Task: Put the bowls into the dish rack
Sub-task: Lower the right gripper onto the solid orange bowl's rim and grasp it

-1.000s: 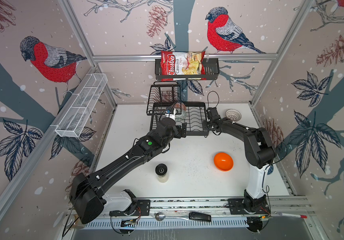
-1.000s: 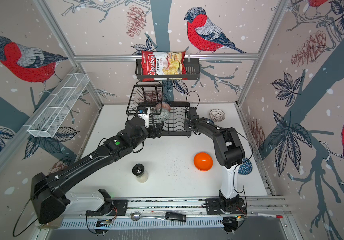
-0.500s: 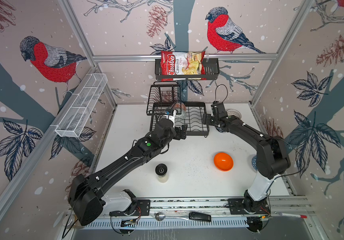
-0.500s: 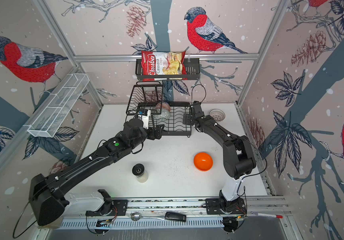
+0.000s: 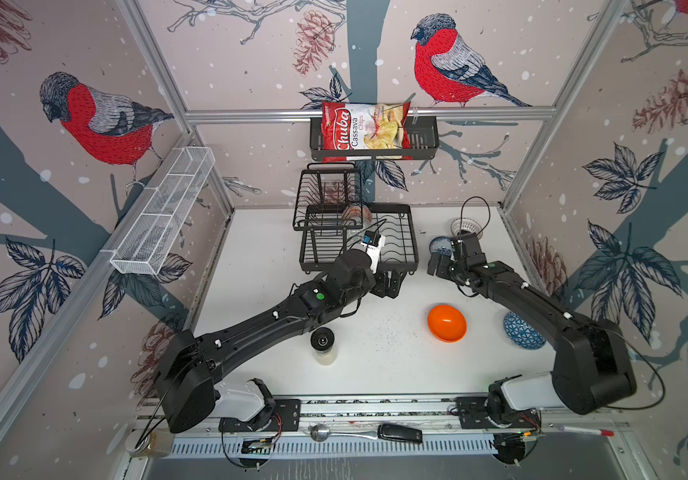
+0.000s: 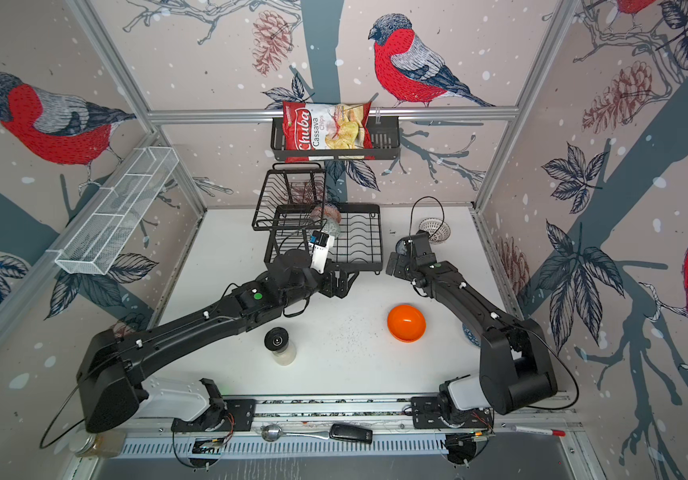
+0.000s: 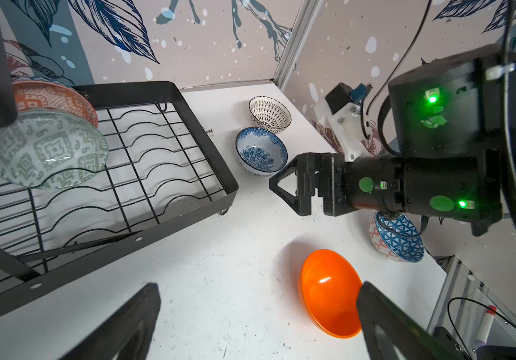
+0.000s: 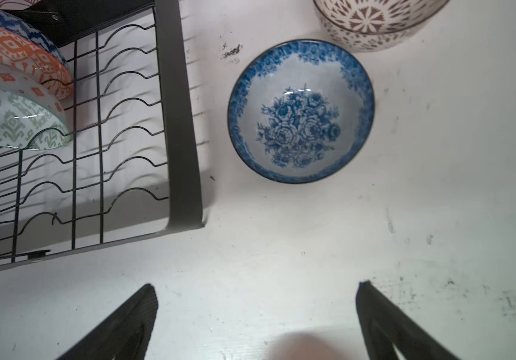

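Left gripper [image 7: 258,290]: jaws spread wide, nothing between them. It hangs above the white table [image 5: 251,257], just in front of the front right corner of the dish rack [image 7: 207,140].

Right gripper [image 8: 256,286]: jaws spread wide, nothing between them. It hangs just off the rack's right rim. In both top views the two grippers are near each other but apart.

In the rack: the grey-green patterned bowl [image 7: 44,149] and the orange-white patterned bowl [image 7: 54,96] stand on edge, one behind the other, at the rear of the lower tray [image 5: 414,237]. Both sit partly under the upper basket [image 5: 325,195]. The wavy dividers between them and the right rim are bare wire.

On the table:
- The blue floral bowl [image 8: 300,112] sits upright near the right rim, with a narrow strip of bare surface between them.
- The white lattice bowl [image 7: 270,113] sits just behind it, rims close together.
- The plain orange bowl [image 5: 447,323] lies mid-table with open surface all round.
- The blue geometric bowl [image 5: 523,330] sits near the right wall, partly under the right arm.
- A black-lidded jar [image 5: 323,345] stands beside the left arm
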Motion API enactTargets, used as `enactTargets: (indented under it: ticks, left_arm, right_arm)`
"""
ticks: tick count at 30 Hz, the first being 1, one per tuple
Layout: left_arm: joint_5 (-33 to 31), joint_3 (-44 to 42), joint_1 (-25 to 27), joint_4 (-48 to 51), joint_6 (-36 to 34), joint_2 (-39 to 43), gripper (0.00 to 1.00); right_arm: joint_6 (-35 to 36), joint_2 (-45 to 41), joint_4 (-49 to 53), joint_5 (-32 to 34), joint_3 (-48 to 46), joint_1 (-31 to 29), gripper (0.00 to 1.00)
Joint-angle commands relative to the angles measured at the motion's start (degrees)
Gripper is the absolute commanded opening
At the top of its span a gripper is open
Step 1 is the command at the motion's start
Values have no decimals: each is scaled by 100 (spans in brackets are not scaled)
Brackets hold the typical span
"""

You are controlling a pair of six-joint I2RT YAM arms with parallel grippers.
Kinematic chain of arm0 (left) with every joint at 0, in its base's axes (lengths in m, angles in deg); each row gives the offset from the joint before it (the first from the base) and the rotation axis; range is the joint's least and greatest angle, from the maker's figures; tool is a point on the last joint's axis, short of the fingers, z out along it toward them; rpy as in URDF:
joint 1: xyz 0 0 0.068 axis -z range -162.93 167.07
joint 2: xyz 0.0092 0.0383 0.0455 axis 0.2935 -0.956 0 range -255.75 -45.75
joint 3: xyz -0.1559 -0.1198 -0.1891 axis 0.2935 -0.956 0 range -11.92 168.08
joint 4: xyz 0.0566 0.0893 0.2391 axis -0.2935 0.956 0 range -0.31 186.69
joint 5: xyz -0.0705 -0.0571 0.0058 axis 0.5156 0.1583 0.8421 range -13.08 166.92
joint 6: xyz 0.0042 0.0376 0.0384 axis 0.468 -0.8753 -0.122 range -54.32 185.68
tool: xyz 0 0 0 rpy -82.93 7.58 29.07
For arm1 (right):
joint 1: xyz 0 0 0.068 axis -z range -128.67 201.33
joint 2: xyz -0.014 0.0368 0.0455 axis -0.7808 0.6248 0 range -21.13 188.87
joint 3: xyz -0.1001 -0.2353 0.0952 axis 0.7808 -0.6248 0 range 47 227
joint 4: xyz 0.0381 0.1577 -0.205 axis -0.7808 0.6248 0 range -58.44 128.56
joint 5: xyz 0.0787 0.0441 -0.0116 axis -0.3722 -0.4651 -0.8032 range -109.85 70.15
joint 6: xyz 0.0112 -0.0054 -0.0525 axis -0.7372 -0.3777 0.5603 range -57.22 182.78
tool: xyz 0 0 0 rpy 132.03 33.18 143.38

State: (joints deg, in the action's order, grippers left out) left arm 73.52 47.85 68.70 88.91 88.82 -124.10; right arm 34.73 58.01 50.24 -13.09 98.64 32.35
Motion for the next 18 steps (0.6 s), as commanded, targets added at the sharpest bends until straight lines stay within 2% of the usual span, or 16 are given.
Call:
enactTargets:
  ticks: [1,8,18]
  left_arm:
    - [206,-77,40,-406,262,-81,98]
    - [216,-103,108,-339,305,-100,98]
    - [404,-63,123,-334,420,-316,98]
  right_arm:
    - [-304,-384,90,-352,-368,115,96]
    - [-583,-1234,171,-620,-1161,143,91]
    - [-741,-1708,330,-710,-1887,176,78]
